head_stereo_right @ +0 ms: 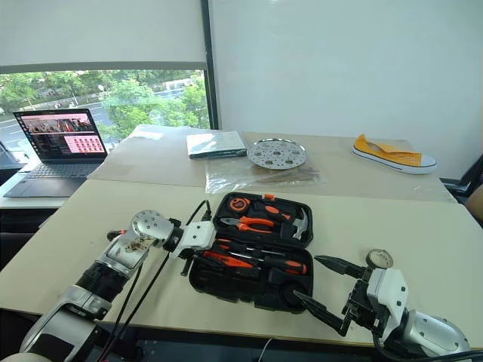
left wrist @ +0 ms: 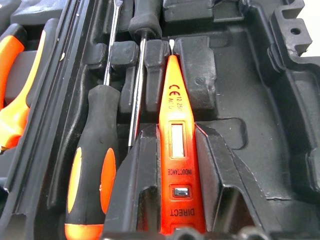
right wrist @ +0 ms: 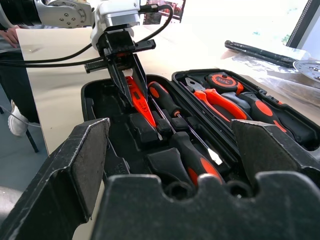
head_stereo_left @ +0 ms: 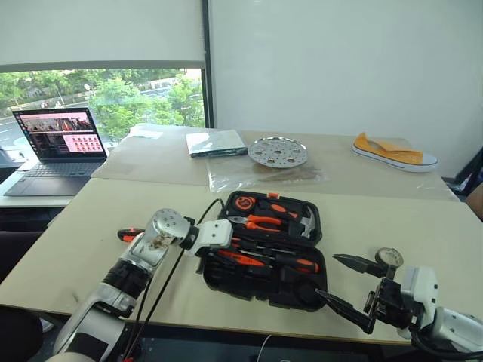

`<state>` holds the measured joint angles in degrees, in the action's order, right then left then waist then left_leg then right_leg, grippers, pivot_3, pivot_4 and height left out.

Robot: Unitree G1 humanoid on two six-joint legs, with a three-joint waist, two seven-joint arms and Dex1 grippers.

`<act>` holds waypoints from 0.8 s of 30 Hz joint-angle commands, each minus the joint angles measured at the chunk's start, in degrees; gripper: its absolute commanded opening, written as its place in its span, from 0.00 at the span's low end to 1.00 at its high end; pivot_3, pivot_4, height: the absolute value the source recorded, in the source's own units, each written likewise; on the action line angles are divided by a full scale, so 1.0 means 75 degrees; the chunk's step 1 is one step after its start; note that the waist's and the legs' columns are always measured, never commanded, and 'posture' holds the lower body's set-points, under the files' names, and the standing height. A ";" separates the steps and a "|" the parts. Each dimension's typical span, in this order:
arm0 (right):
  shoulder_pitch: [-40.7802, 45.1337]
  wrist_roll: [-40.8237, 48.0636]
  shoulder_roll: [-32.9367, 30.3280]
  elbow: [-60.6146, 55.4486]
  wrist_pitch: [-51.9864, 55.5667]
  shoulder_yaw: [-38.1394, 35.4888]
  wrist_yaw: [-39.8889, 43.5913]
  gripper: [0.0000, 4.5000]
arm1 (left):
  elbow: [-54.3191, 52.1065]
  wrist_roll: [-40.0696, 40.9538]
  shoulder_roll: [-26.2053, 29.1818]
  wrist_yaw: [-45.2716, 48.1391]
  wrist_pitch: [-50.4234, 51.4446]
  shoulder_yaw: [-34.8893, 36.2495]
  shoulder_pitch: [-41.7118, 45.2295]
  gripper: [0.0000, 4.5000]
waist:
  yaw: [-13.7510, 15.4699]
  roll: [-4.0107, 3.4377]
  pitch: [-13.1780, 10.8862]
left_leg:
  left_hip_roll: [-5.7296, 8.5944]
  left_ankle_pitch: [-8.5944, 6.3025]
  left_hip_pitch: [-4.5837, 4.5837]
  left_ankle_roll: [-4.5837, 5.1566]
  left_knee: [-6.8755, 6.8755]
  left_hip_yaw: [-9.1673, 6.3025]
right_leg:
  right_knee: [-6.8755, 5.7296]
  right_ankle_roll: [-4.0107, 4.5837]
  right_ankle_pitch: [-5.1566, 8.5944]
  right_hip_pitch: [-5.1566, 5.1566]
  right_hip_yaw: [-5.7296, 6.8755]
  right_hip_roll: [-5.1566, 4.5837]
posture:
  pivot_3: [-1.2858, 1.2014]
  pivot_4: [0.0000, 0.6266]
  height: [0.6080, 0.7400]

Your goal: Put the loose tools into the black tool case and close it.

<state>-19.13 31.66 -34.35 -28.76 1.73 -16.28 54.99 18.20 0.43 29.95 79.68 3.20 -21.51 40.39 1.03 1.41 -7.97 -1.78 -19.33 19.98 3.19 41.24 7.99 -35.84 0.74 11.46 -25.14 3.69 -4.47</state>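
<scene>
Nearby, laptop (head_stereo_left: pixel 59 140), shoe (head_stereo_left: pixel 394 153), perforated plate (head_stereo_left: pixel 278 151) sit apart.

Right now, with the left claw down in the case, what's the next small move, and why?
Probably open the left claw and lift away: the slim orange tool between its fingers already lies along its recess in the black tool case. A screwdriver waits on the table.

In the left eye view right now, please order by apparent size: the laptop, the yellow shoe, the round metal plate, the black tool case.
1. black tool case, plainly largest, and nearest the camera.
2. laptop.
3. yellow shoe.
4. round metal plate, not far behind the shoe.
</scene>
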 commanded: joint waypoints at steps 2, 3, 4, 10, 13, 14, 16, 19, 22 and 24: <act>-0.0013 0.0020 -0.0042 -0.0118 -0.0148 -0.0065 0.0039 1.00 | -0.0076 0.0598 -0.0081 0.0150 -0.0337 0.0409 -0.0202 0.56 | -0.0042 -0.0001 0.0000 | -0.0002 -0.0001 0.0001 -0.0001 0.0001 0.0000 | 0.0000 -0.0004 0.0002 -0.0001 -0.0001 0.0001 | 0.52 0.24 1.00; -0.0017 0.0022 -0.0040 -0.0106 -0.0147 -0.0068 0.0041 1.00 | -0.0076 0.0849 -0.0122 0.0146 -0.0420 0.0644 -0.0156 0.61 | -0.0054 -0.0001 -0.0001 | -0.0002 -0.0001 0.0001 -0.0001 0.0000 0.0001 | -0.0001 -0.0006 0.0004 -0.0004 -0.0002 0.0000 | 0.52 0.24 1.00; -0.0029 0.0019 -0.0032 -0.0094 -0.0155 -0.0066 0.0045 1.00 | -0.0089 0.1073 -0.0145 0.0209 -0.0469 0.0812 -0.0126 0.61 | -0.0056 0.0000 -0.0002 | -0.0004 -0.0001 0.0007 -0.0002 0.0000 0.0001 | -0.0003 -0.0006 0.0004 -0.0011 -0.0004 0.0001 | 0.52 0.24 1.00; -0.0052 -0.0021 -0.0002 0.0014 -0.0200 0.0005 0.0105 1.00 | 0.0251 0.1486 -0.0154 0.0364 -0.0785 0.1170 -0.0053 0.56 | -0.0046 0.0000 -0.0003 | -0.0005 0.0003 0.0026 -0.0008 0.0011 -0.0003 | -0.0007 -0.0005 0.0003 -0.0021 0.0004 0.0001 | 0.52 0.24 1.00; -0.0031 -0.0045 0.0024 0.0047 -0.0210 0.0030 0.0095 1.00 | 0.0755 0.1299 -0.0159 0.0384 -0.1195 0.1115 -0.0105 0.36 | -0.0043 0.0001 -0.0003 | -0.0002 0.0001 0.0024 -0.0006 0.0014 -0.0003 | -0.0006 -0.0006 0.0002 -0.0016 0.0003 0.0000 | 0.52 0.24 1.00; -0.0041 -0.0061 0.0039 0.0044 -0.0218 0.0046 0.0086 1.00 | 0.0907 0.1254 -0.0187 0.0382 -0.1283 0.1077 -0.0133 0.27 | -0.0044 0.0001 -0.0003 | -0.0001 0.0001 0.0024 -0.0005 0.0014 -0.0003 | -0.0006 -0.0006 0.0002 -0.0017 0.0003 0.0000 | 0.52 0.24 1.00; -0.0045 -0.0096 0.0062 0.0043 -0.0232 0.0084 0.0071 1.00 | 0.1202 0.1144 -0.0282 0.0287 -0.1569 0.1040 -0.0156 0.12 | -0.0041 0.0001 -0.0003 | -0.0001 0.0001 0.0025 -0.0005 0.0013 -0.0003 | -0.0004 -0.0007 0.0002 -0.0016 0.0004 0.0001 | 0.52 0.24 1.00; -0.0034 -0.0117 0.0082 0.0045 -0.0221 0.0107 0.0055 1.00 | 0.1554 0.0953 -0.0448 0.0145 -0.1855 0.0970 -0.0180 0.01 | -0.0031 0.0001 -0.0003 | -0.0001 0.0000 0.0027 -0.0004 0.0013 -0.0003 | -0.0001 -0.0007 0.0001 -0.0016 0.0005 0.0000 | 0.52 0.24 1.00; 0.0000 -0.0121 0.0067 0.0065 -0.0203 0.0125 0.0051 1.00 | 0.1797 0.0777 -0.0600 0.0041 -0.2091 0.0879 -0.0215 0.01 | -0.0031 0.0001 -0.0003 | 0.0000 -0.0001 0.0028 -0.0002 0.0014 -0.0002 | 0.0001 -0.0008 0.0000 -0.0016 0.0004 -0.0001 | 0.52 0.24 1.00; 0.0004 -0.0110 0.0050 0.0052 -0.0190 0.0122 0.0046 1.00 | 0.1905 0.0660 -0.0648 0.0042 -0.2234 0.0795 -0.0275 0.01 | -0.0023 0.0000 -0.0003 | 0.0001 -0.0002 0.0026 -0.0001 0.0014 -0.0001 | 0.0001 -0.0009 0.0000 -0.0014 0.0004 -0.0004 | 0.52 0.24 1.00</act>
<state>-19.27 30.52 -34.01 -27.60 1.64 -14.53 55.55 32.08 6.60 25.76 80.31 -12.12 -14.38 38.88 0.86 1.41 -8.00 -1.77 -19.35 20.17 3.19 41.36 7.97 -35.83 0.67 11.46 -25.23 3.73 -4.50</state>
